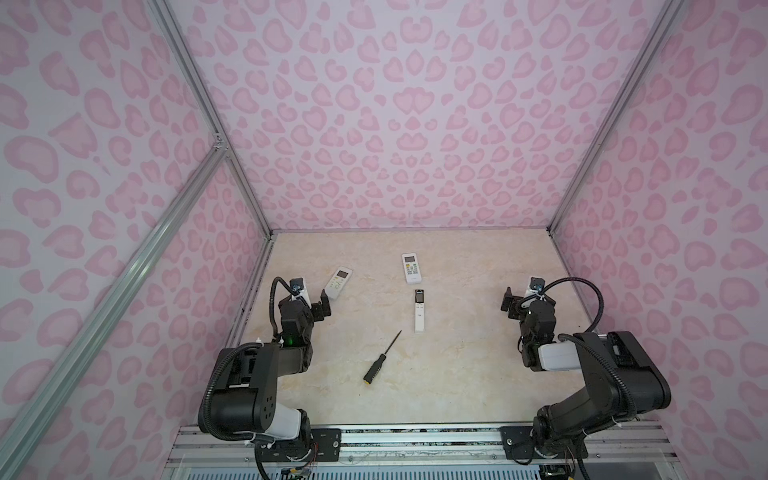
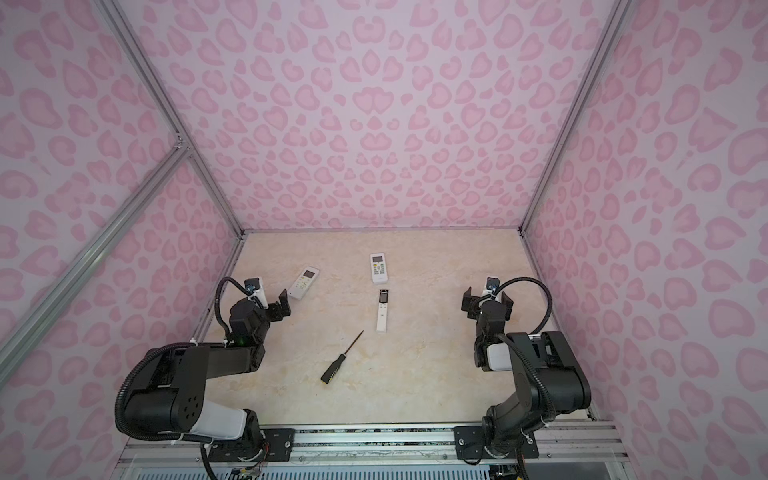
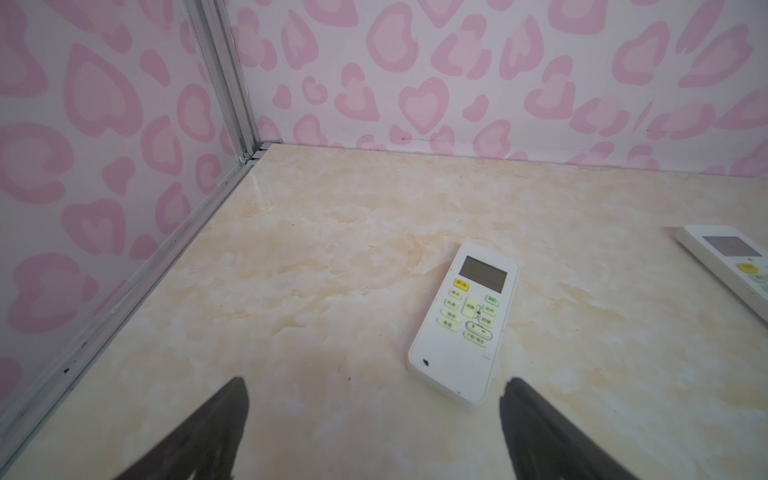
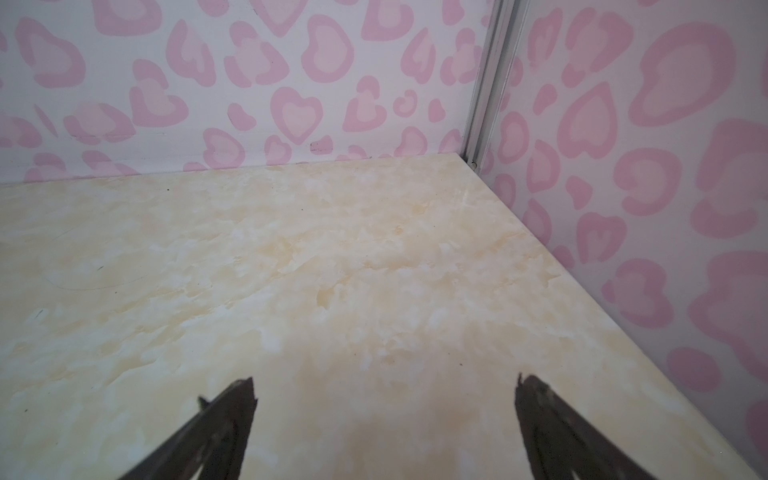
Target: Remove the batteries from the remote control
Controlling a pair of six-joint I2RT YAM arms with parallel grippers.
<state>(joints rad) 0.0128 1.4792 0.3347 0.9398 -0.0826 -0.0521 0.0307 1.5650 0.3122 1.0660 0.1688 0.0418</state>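
Observation:
Three remote controls lie on the marble table, and no batteries show. In both top views a white remote (image 1: 338, 282) lies at the left, angled. A second white remote (image 1: 412, 268) lies at the back middle. A slim white remote with a dark top end (image 1: 419, 311) lies just in front of it. My left gripper (image 1: 320, 306) hovers open just short of the left remote (image 3: 465, 320), nothing between its fingers (image 3: 232, 415). My right gripper (image 1: 528, 301) hangs open over bare table at the right, empty in the right wrist view (image 4: 385, 380).
A long screwdriver with a black and yellow handle (image 1: 382, 357) lies in front of the slim remote, tip pointing to the back. Pink heart-patterned walls with aluminium posts (image 3: 224, 83) close in three sides. A metal rail (image 1: 415, 440) runs along the front edge.

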